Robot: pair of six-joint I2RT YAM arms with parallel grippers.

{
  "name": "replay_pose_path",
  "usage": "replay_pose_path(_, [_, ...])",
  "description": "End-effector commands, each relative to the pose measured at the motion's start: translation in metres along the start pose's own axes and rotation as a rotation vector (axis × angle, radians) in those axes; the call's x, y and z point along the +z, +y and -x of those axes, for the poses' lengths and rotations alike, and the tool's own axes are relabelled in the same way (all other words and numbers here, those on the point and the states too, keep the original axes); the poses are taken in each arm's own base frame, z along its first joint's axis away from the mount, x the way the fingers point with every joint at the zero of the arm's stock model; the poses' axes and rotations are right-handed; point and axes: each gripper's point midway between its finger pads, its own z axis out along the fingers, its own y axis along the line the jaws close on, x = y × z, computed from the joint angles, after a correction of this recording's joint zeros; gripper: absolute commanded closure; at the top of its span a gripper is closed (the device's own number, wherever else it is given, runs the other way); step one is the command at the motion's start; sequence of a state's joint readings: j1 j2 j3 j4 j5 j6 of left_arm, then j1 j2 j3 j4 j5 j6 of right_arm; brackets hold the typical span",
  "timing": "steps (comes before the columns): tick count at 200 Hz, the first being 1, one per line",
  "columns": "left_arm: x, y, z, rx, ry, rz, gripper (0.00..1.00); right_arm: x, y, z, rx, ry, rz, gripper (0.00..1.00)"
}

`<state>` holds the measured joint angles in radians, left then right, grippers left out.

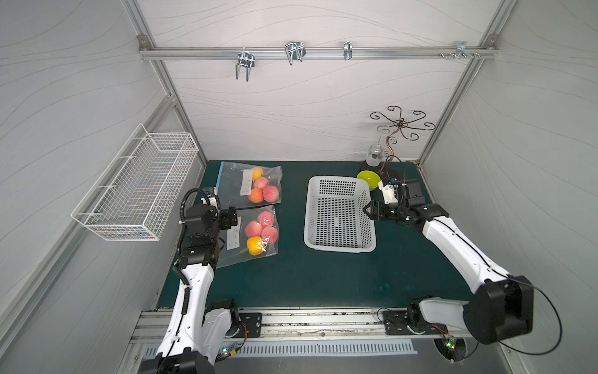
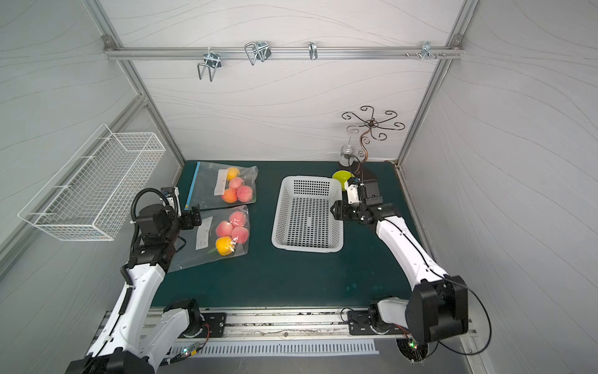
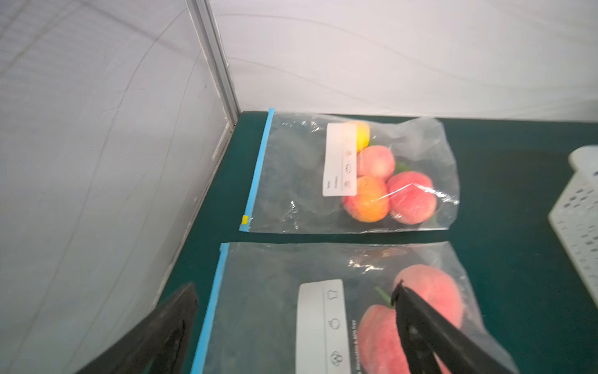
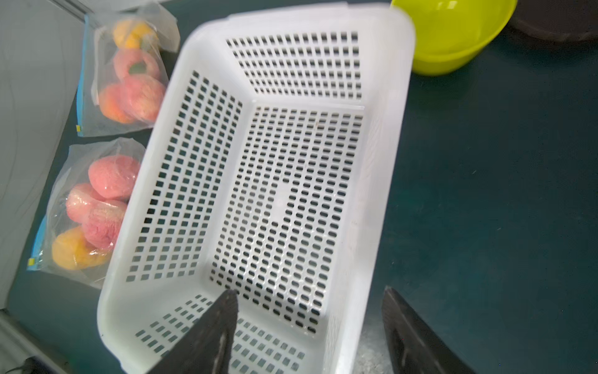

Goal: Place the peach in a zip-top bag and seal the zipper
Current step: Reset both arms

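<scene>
Two clear zip-top bags lie on the green mat at the left. The near bag (image 1: 241, 251) (image 3: 268, 311) holds three pink peaches (image 1: 254, 229) (image 3: 433, 285) and a yellow fruit (image 1: 254, 245). Its blue zipper strip (image 3: 213, 307) faces the left wall. My left gripper (image 1: 231, 220) (image 3: 294, 288) hovers open over that bag's zipper end, with nothing between its fingers. The far bag (image 1: 233, 181) (image 3: 291, 171) also holds fruit, and a yellow slider (image 3: 245, 219) sits at the end of its strip. My right gripper (image 1: 367, 209) (image 4: 309, 291) is open and empty over the white basket's right rim (image 4: 398, 129).
The white perforated basket (image 1: 339, 247) stands mid-table with nothing in it. A lime-green bowl (image 1: 369, 179) and a dark metal stand (image 1: 401, 124) with a glass sit at the back right. A white wire basket (image 1: 136, 191) hangs on the left wall.
</scene>
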<state>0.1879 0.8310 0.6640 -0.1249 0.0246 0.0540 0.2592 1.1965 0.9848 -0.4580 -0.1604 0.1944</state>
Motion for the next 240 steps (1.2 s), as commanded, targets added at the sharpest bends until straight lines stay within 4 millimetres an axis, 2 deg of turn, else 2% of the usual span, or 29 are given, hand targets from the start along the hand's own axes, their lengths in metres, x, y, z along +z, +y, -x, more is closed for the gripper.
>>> replay_pose_path(1, [-0.009, -0.003, 0.017, -0.204, -0.051, -0.023, 0.03, -0.022, -0.016, 0.025, -0.052, -0.194, -0.112, 0.23])
replay_pose_path(26, [-0.012, 0.018, 0.008, -0.419, -0.070, 0.090, 0.03, -0.043, -0.038, 0.034, -0.045, -0.334, -0.246, 0.21])
replay_pose_path(56, [-0.013, 0.033, -0.013, -0.544, -0.076, 0.184, 0.06, -0.053, -0.071, 0.028, -0.019, -0.407, -0.425, 0.20])
replay_pose_path(84, [-0.010, 0.040, -0.029, -0.510, -0.100, 0.241, 0.06, -0.054, -0.093, 0.017, -0.018, -0.431, -0.546, 0.19])
replay_pose_path(133, [-0.010, 0.057, -0.055, -0.397, -0.129, 0.369, 0.05, -0.040, -0.114, 0.000, -0.076, -0.467, -0.630, 0.17])
replay_pose_path(184, [0.014, 0.052, -0.074, -0.248, -0.132, 0.354, 0.03, -0.026, -0.137, -0.015, -0.059, -0.456, -0.653, 0.17])
replay_pose_path(240, [0.037, 0.012, -0.086, -0.147, -0.103, 0.123, 0.02, -0.001, -0.152, -0.032, -0.026, -0.454, -0.578, 0.15])
